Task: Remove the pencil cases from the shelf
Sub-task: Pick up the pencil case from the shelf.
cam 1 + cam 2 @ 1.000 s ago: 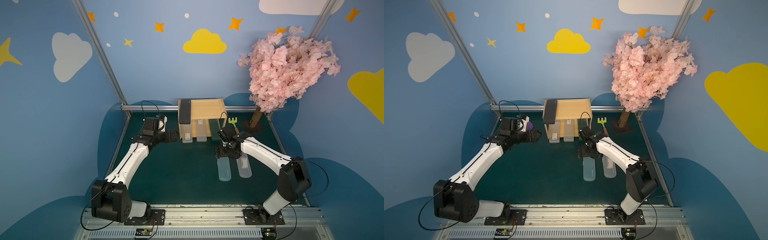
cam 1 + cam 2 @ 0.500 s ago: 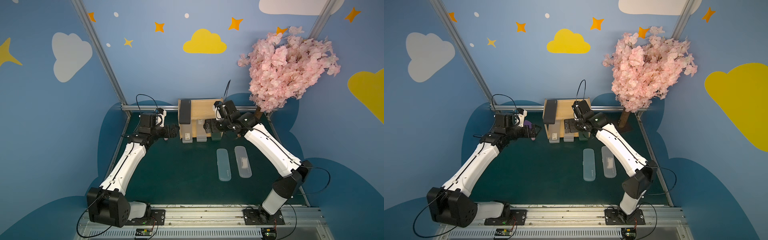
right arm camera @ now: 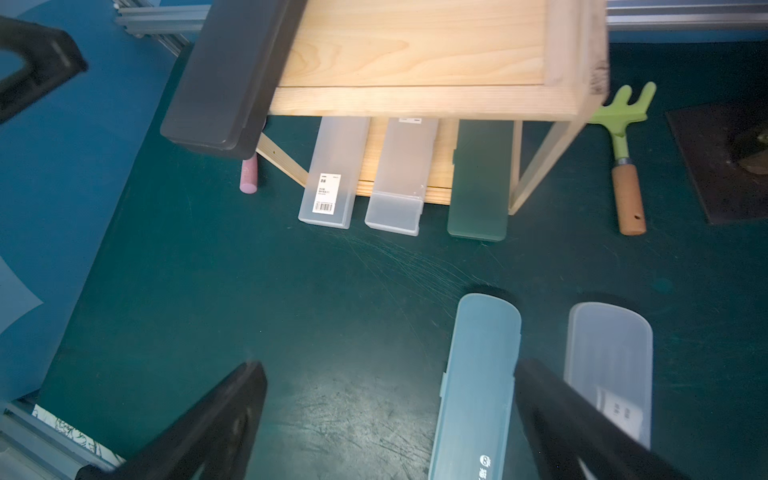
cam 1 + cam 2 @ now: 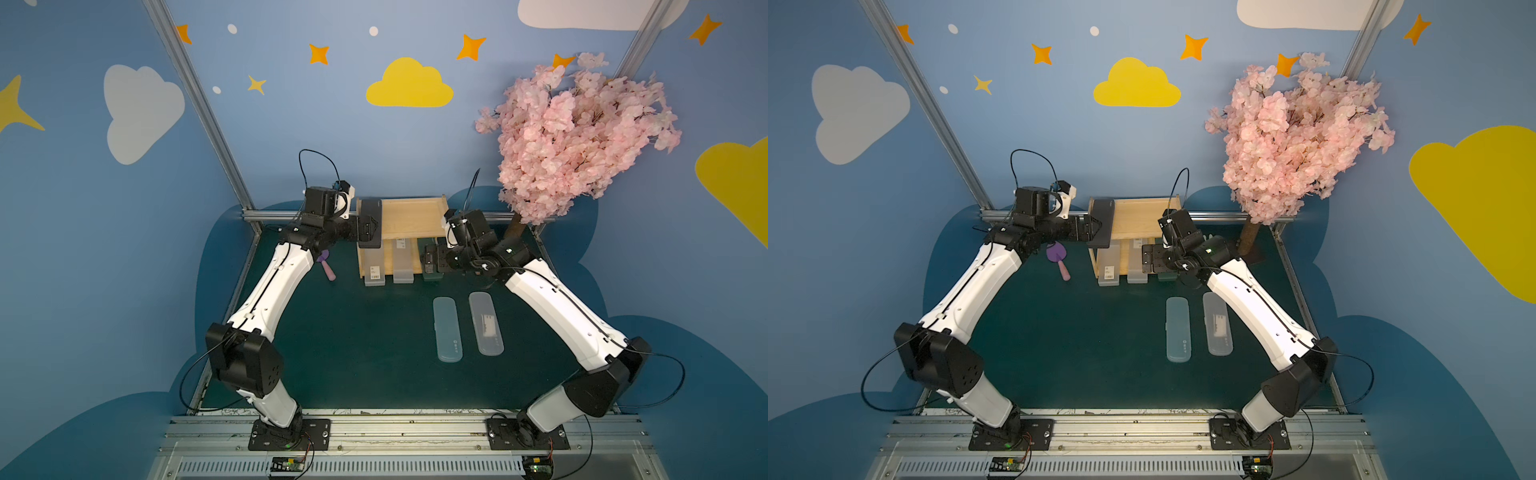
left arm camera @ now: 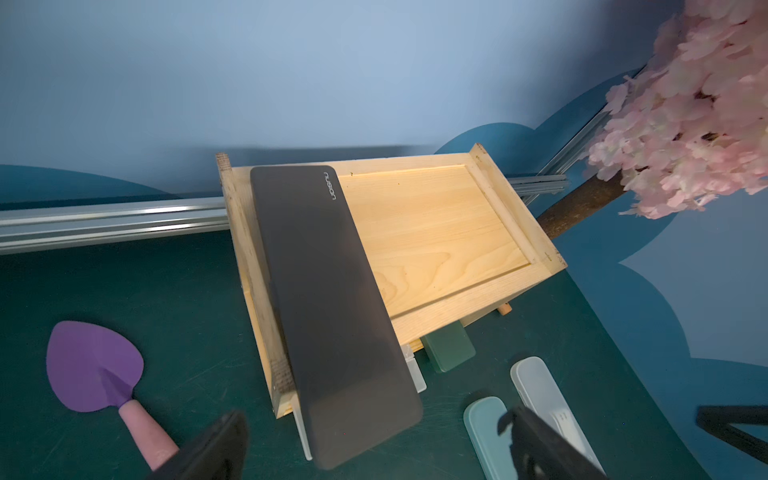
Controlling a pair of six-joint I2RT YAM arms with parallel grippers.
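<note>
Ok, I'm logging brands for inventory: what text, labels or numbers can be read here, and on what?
"nusign": on the black pencil case.
Barcode label on a frosted grey case: print too small to read.
Printed mark on the teal case: cut off, unreadable.
Paper slip in the clear case: blurred.

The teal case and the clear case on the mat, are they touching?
Apart. The right wrist view shows a strip of green mat between the teal case and the clear case; both top views show the same gap.
</note>
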